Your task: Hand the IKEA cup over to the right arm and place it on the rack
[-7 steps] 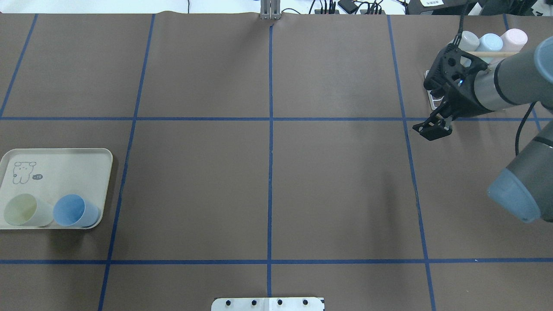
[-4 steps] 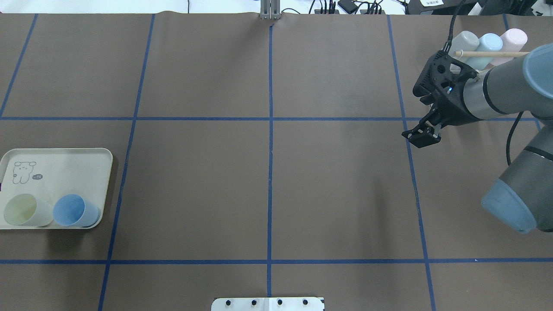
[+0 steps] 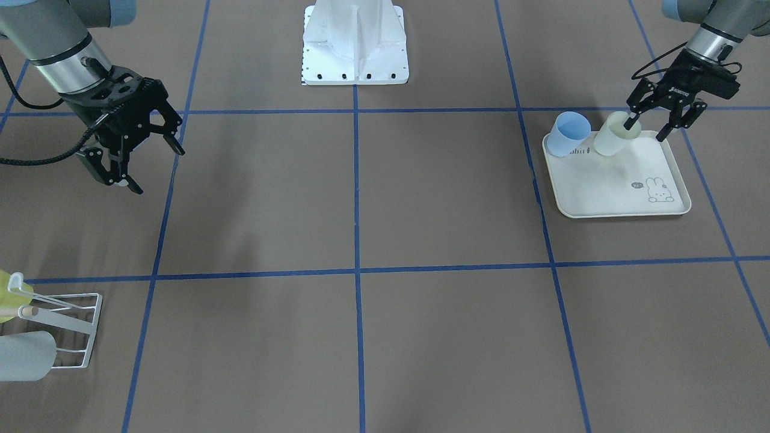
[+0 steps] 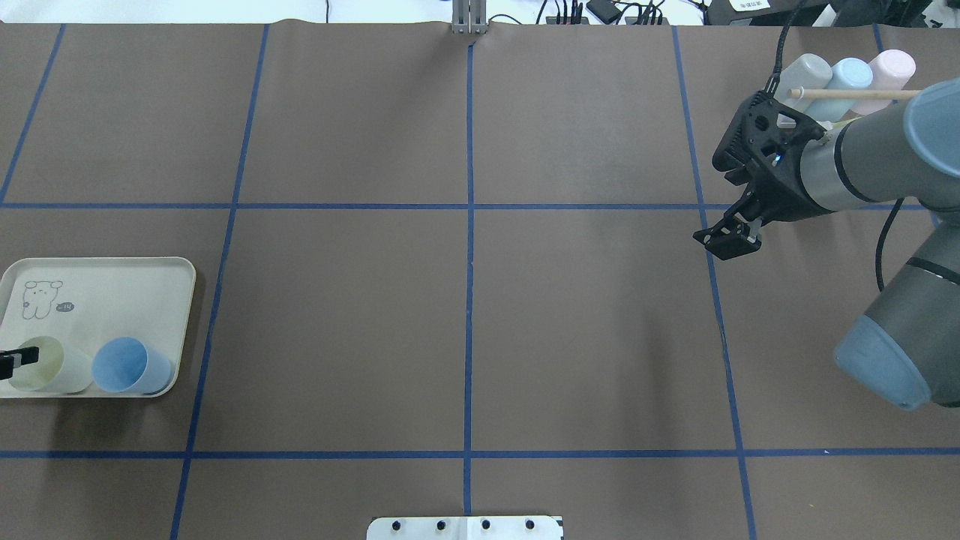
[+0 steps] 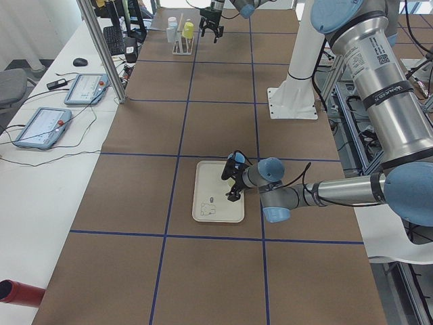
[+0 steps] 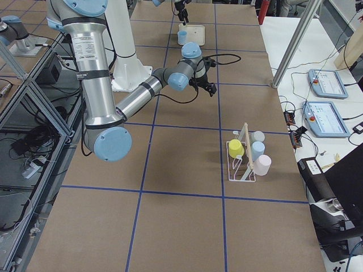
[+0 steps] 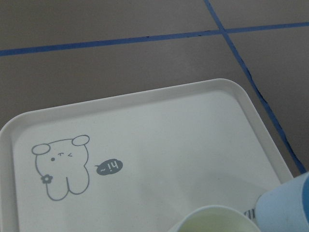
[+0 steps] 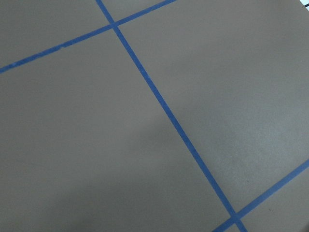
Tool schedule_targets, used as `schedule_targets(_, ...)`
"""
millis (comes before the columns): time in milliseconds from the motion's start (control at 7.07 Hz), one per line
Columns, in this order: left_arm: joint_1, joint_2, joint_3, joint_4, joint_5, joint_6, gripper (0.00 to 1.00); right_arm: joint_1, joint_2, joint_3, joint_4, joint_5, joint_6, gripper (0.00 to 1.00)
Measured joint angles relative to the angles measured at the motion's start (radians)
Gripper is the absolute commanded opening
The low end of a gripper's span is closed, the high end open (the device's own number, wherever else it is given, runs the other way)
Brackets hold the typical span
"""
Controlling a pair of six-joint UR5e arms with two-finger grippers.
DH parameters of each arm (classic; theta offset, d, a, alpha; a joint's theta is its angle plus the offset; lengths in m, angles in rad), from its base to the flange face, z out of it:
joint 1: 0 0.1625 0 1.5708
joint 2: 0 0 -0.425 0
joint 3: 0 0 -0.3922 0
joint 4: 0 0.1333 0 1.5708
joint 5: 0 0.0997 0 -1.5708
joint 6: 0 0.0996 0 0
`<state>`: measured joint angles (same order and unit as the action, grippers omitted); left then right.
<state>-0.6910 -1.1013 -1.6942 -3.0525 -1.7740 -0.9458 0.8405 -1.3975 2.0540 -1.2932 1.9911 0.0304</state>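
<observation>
Since a moment ago, the left tool (image 3: pixel 648 127) has come to the pale yellow cup (image 3: pixel 609 141), which stands on the tray (image 3: pixel 619 195) beside a blue cup (image 3: pixel 568 135). It is spread wide, one tip at the rim. The right tool (image 3: pixel 157 171) is spread too, holding nothing. I think the cup is light, stiff and a bit slippery, so pinch its wall at the rim.

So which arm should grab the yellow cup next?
Left. The left claw is open astride the rim of the yellow cup on the tray. The right claw hangs open far across the table.
</observation>
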Motion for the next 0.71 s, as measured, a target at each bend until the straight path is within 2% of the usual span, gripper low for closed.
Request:
schedule_targets(424,0.002,-0.005,0.002,-0.005,0.002,-0.003,0.03,0.0,0.0,0.001,0.0,0.0,-0.001,1.0)
schedule_targets(707,0.001,-0.003,0.001,-0.016,0.003,-0.002,0.0,0.0,0.001,0.002,0.0,0.0,-0.001,1.0)
